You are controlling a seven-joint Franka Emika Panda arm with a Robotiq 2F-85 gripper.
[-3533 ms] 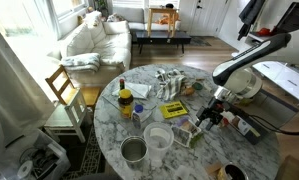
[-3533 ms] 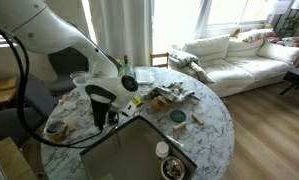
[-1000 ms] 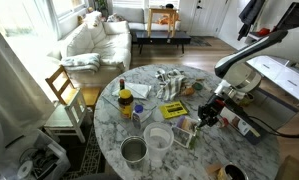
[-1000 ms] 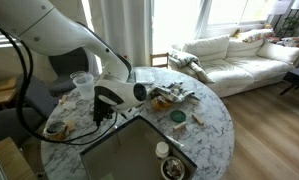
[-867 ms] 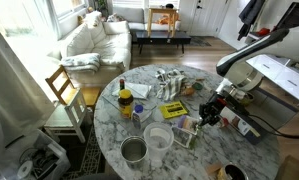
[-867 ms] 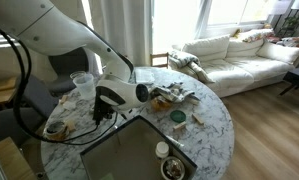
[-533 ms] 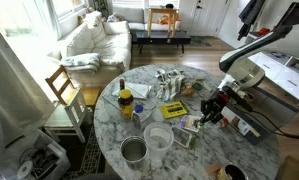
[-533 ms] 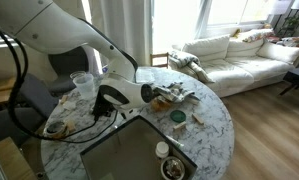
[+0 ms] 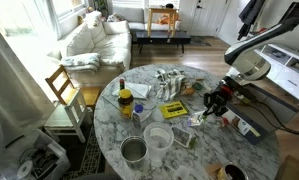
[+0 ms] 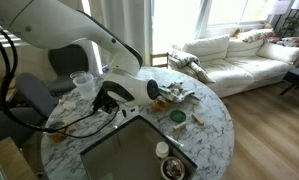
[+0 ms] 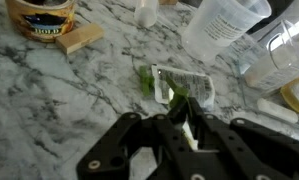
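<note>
Your gripper (image 11: 187,120) hangs over the marble table (image 11: 59,100), fingers clenched. A clear packet (image 11: 174,82) reaches their tips; whether it's pinched, you can't tell

White sofa (image 10: 239,55) under bright windows (image 10: 224,12); wood floor (image 10: 264,125); chair (image 9: 62,88) beside marble table (image 9: 107,128).

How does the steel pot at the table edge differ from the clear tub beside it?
The steel pot is opaque grey metal, while the clear tub is see-through plastic. The steel pot sits right at the edge of the table. The clear tub sits further in, closer to the tool. Both stand upright, apart from the tool.
</note>
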